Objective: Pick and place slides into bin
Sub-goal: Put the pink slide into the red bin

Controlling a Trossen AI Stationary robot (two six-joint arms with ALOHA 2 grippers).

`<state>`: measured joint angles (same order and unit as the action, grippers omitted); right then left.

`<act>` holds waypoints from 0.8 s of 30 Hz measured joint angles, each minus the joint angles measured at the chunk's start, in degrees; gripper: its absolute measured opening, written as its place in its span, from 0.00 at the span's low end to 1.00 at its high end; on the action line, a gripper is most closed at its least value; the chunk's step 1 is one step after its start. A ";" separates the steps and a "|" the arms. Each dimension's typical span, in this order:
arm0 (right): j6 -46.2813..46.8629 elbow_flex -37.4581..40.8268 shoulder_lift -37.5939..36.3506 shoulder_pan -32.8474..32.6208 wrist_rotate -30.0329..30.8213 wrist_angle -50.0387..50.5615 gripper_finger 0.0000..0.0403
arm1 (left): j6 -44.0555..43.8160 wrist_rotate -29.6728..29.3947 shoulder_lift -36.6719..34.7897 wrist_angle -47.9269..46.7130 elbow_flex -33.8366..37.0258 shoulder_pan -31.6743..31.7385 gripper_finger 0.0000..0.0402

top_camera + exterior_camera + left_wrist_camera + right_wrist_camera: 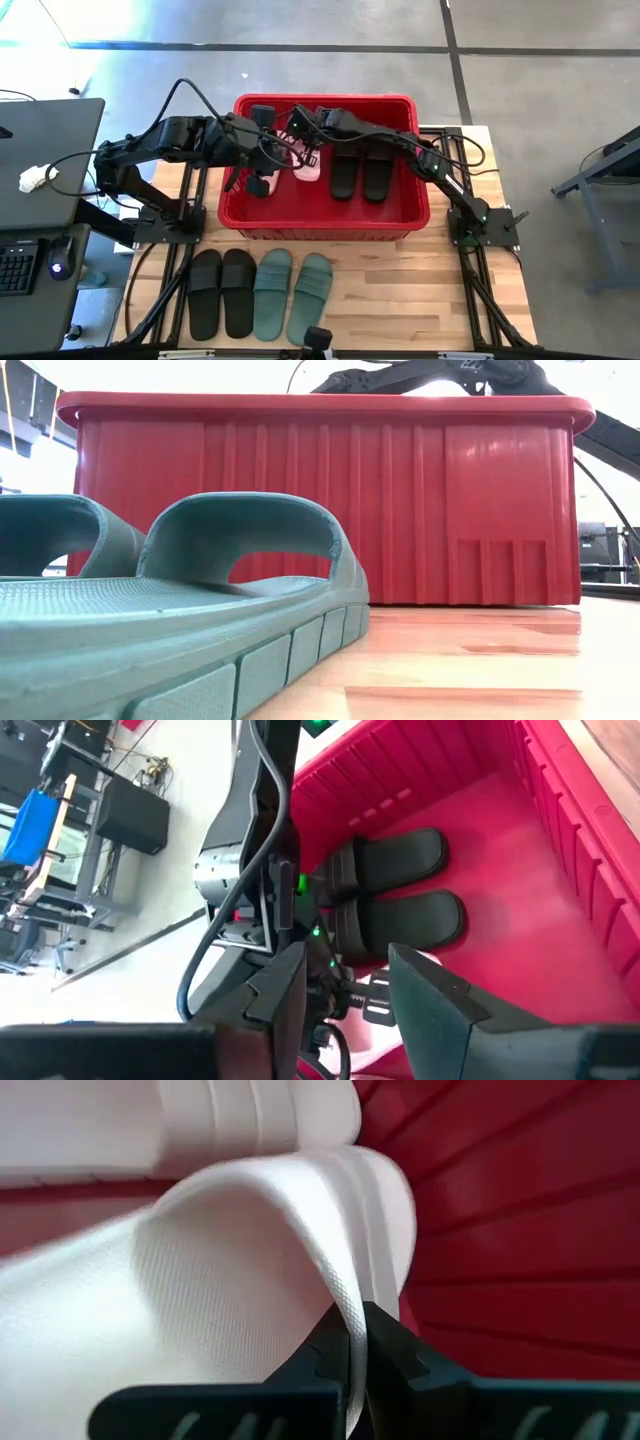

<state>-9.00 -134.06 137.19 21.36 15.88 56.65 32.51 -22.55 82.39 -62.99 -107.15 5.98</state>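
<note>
Red plastic makes up my bin, which sits at the far middle of the table. Both of my arms reach over its rim from the two sides.

My right gripper is down inside the bin, near its far left part. Its two fingers are pinched tight on the strap of a pale pink slide. The thin strap runs right between my fingertips. A second pink slide lies just beside it on the red floor.

My left gripper hangs over the left part of the bin, close to the pink slides. Its fingers stand partly apart, and I see nothing held between them.

One black pair already lies flat in the middle of the bin, side by side.

Near the front edge of the table, four more slides wait in a row. The other black pair is on the left. The sage-green pair is just beside it on the right, and the two pairs almost touch. In the low view one green slide fills the front, with the red wall behind it.
</note>
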 joint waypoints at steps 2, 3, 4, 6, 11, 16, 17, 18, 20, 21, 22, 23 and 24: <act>-0.02 0.00 0.00 -0.02 -0.02 -0.99 0.00 | 0.00 0.00 0.00 0.01 0.00 0.00 0.32; -0.02 0.00 0.00 0.00 -0.27 -1.22 0.00 | 0.00 0.00 0.00 -0.02 0.00 0.00 0.32; -0.15 0.00 0.00 0.06 -0.78 -1.21 0.00 | 0.00 0.00 0.00 0.00 0.00 0.00 0.32; -0.31 0.00 0.00 0.13 -1.45 -0.94 0.00 | 0.00 0.00 0.00 -0.02 0.00 0.00 0.32; -0.48 0.00 0.00 0.18 -1.97 -0.77 0.03 | 0.00 0.76 0.00 -0.02 0.00 0.00 0.32; 0.05 0.00 0.00 0.39 -0.37 -0.82 0.16 | 0.00 0.94 0.00 -0.02 0.00 0.00 0.32; 0.04 0.00 0.00 0.38 0.12 -0.76 0.19 | 0.00 0.94 0.00 -0.02 0.00 0.00 0.32; 0.00 0.00 0.02 0.37 0.69 -0.71 0.21 | 0.00 0.95 -0.02 -0.02 0.00 0.00 0.32; -0.02 0.00 0.04 0.37 1.82 -0.79 0.24 | 0.00 0.96 -0.02 -0.02 0.00 0.00 0.32; 0.00 0.00 0.02 0.41 2.07 -0.79 0.25 | 0.00 0.96 -0.02 -0.04 0.00 0.00 0.32; 0.00 0.00 0.04 0.44 2.04 -0.81 0.25 | 0.00 0.97 -0.02 -0.04 0.00 0.00 0.32; 0.00 0.00 0.04 0.44 1.90 -0.81 0.26 | 0.00 1.01 -0.02 -0.04 0.00 0.00 0.32; 0.04 0.00 0.04 0.42 1.68 -0.87 0.26 | 0.00 1.07 -0.02 -0.04 0.00 0.00 0.32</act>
<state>-8.95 -134.06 137.23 21.78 17.56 55.78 32.51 -21.47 82.37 -63.02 -107.15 5.98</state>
